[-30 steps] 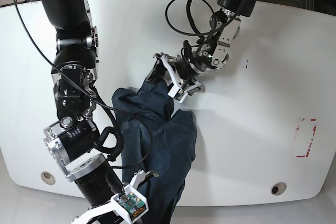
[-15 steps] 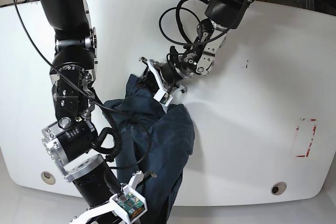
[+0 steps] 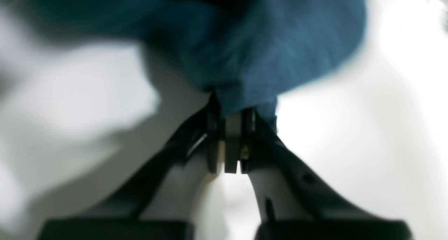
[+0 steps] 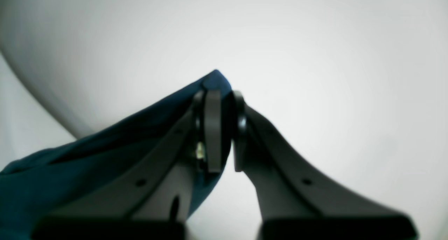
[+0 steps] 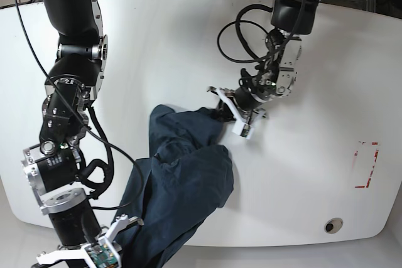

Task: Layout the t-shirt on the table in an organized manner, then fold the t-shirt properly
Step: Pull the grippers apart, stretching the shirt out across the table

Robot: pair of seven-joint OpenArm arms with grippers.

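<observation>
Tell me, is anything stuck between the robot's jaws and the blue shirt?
No. Both grippers are already shut on the t-shirt: the left gripper pinches one edge, the right gripper pinches another. Nothing else lies on the table near the cloth.

The dark blue t-shirt (image 5: 182,174) is bunched up and wrinkled on the shiny white worktop (image 5: 314,73). One end is stretched out, and the other is held up in the air by the right gripper.
</observation>
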